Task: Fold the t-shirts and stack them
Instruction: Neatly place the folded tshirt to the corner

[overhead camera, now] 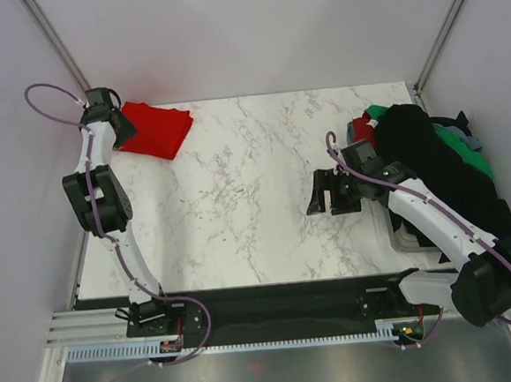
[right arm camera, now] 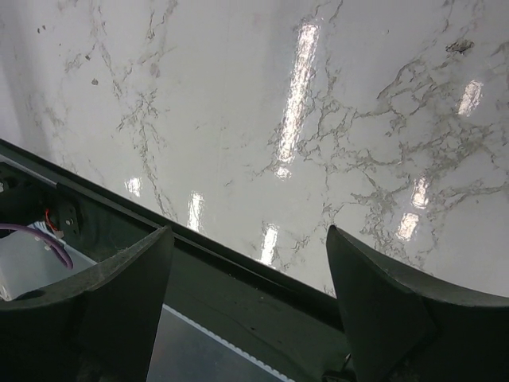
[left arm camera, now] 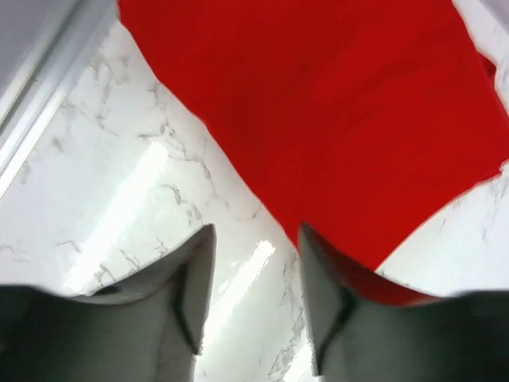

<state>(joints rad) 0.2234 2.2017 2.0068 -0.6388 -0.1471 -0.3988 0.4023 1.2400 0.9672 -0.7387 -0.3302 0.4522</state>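
Note:
A folded bright red t-shirt (overhead camera: 155, 129) lies at the back left of the marble table (overhead camera: 247, 200). My left gripper (overhead camera: 119, 126) is open at the shirt's left edge. In the left wrist view the red shirt (left arm camera: 342, 111) fills the upper right, and my left gripper (left arm camera: 256, 239) has bare table between its fingertips, the right fingertip (left arm camera: 322, 278) at the cloth's edge. A pile of t-shirts at the right holds a black one (overhead camera: 439, 163), a green one (overhead camera: 465, 152) and a dark red one (overhead camera: 364, 129). My right gripper (overhead camera: 333, 191) is open and empty, left of the pile; it also shows in the right wrist view (right arm camera: 248, 247).
The pile sits on a white tray (overhead camera: 401, 237) at the right edge. Metal frame posts (overhead camera: 53, 39) rise at the back corners. The table's dark front edge (right arm camera: 238, 270) shows in the right wrist view.

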